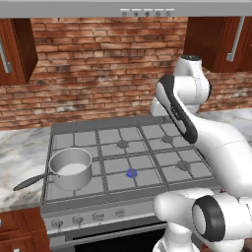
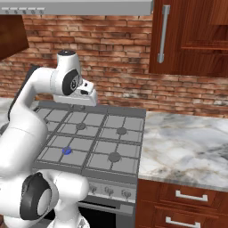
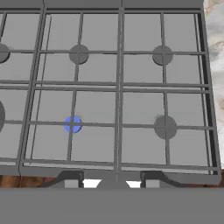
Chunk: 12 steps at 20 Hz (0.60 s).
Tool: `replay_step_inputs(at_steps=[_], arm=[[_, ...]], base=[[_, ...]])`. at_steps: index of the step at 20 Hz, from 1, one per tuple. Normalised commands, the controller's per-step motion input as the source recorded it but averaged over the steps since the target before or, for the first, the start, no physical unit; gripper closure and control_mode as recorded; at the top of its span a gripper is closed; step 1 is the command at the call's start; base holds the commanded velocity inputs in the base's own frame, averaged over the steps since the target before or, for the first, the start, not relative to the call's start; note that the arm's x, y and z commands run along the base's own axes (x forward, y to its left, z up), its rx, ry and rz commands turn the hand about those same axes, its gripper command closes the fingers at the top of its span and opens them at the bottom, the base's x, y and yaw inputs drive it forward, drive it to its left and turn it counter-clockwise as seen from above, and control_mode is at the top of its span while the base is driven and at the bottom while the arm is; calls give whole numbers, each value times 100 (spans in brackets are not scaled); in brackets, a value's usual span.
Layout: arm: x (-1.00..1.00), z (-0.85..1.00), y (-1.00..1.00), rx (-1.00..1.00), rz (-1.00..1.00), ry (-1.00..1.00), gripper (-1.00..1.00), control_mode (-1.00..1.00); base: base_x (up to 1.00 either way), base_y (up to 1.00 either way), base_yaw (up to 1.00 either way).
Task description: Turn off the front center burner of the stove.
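Observation:
The stove [image 1: 74, 140] is a wide grey gas range with grid grates. Its front center burner [image 1: 131, 173] [image 2: 67, 151] [image 3: 73, 124] glows blue, while the other caps are plain grey. A row of small round knobs [image 1: 98, 216] [image 2: 109, 190] runs along the front panel. My gripper [image 3: 112, 183] hangs high over the stove's front edge and looks down on the grates. Its two dark fingertips [image 3: 72, 180] stand apart with nothing between them. The lit burner lies ahead of the gripper and to the left in the hand view. The white hand [image 2: 78, 95] hovers above the front of the range.
A steel saucepan [image 1: 71, 169] with a long dark handle sits on the front left burner. Marble counter [image 2: 187, 147] flanks the stove on both sides. A brick wall [image 1: 98, 74], a hood and wooden cabinets [image 2: 191, 35] stand behind and above.

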Motion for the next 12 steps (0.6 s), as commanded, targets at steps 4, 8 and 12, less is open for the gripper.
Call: replay_step_inputs(at_steps=[4,8,12], arm=[[-14,-2,0,0,0,0,-100,-100],[-58,-21,5,-9,8,0,-100,-100],[-80,-29,30,-17,16,0,-100,-100]], base=[[0,0,0],[0,0,0],[0,0,0]])
